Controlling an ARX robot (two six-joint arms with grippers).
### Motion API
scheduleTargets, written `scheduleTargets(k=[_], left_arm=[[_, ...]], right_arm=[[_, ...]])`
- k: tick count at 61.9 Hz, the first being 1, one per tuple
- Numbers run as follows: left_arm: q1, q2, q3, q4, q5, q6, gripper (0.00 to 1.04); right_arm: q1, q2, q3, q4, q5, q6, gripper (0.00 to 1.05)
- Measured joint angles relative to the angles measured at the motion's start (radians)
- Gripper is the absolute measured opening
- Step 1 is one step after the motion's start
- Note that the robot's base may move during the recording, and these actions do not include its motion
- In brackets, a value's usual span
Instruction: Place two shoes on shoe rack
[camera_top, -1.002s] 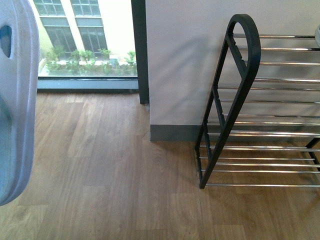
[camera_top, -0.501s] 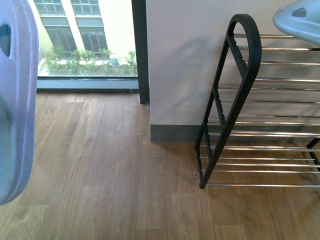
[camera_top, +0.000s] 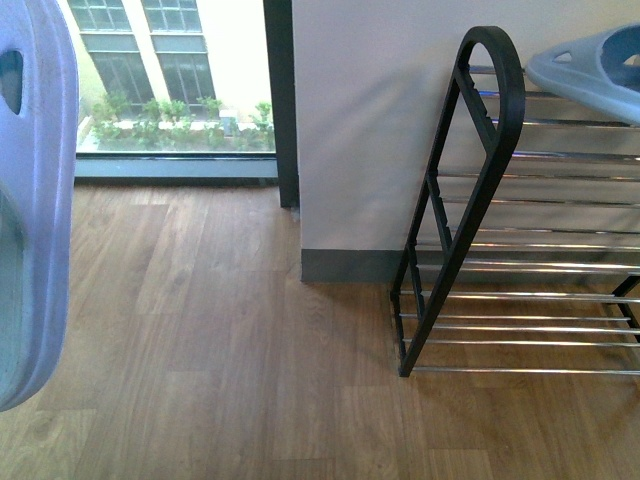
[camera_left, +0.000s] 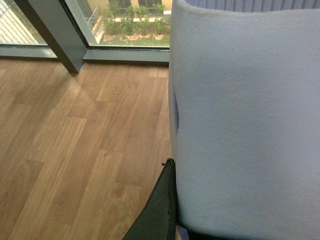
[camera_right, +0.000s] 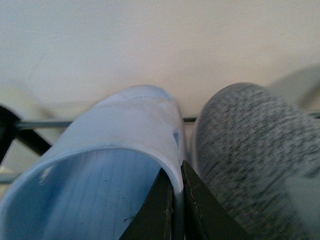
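In the front view, a pale blue moulded shoe, the left blue shoe (camera_top: 35, 200), hangs large at the near left, clear of the wooden floor (camera_top: 220, 330). A second one, the right blue shoe (camera_top: 590, 65), sits at the far right over the top rods of the shoe rack (camera_top: 480, 150). Whether it touches them I cannot tell. Neither gripper shows here.

In the left wrist view, one dark finger of the left gripper (camera_left: 169, 175) lies flat against the left blue shoe's (camera_left: 245, 115) smooth side. The other finger is hidden, so I judge it closed on the wall since the shoe hangs in the air.

In the right wrist view, the right gripper (camera_right: 174, 172) is pinched nearly closed on the thin rim of the right blue shoe (camera_right: 115, 135). A grey knit shoe (camera_right: 250, 150) lies just beside it, against the wall.

These blue shoes look light, smooth and rubbery. The rim may flex and slip, so a deep pinch on the side wall seems the best hold.
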Motion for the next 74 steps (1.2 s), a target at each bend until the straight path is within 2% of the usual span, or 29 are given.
scheduleTargets(k=[11,21,46,62,66,74], left_arm=[[0.000,0.000,0.000,0.000,0.000,0.000,0.02],[0.000,0.000,0.000,0.000,0.000,0.000,0.02],[0.000,0.000,0.000,0.000,0.000,0.000,0.02],[0.000,0.000,0.000,0.000,0.000,0.000,0.02],[0.000,0.000,0.000,0.000,0.000,0.000,0.02],[0.000,0.000,0.000,0.000,0.000,0.000,0.02]], right_arm=[[-0.016,0.063,0.061,0.048,0.085,-0.003,0.01],[-0.038,0.099,0.103,0.070,0.106,-0.037,0.01],[-0.060,0.109,0.100,0.116,0.116,-0.106,0.01],[-0.053,0.066,0.039,0.120,0.088,-0.109,0.02],[-0.053,0.053,0.029,0.119,0.100,-0.106,0.15],[-0.056,0.018,-0.002,0.117,0.089,-0.093,0.34]])
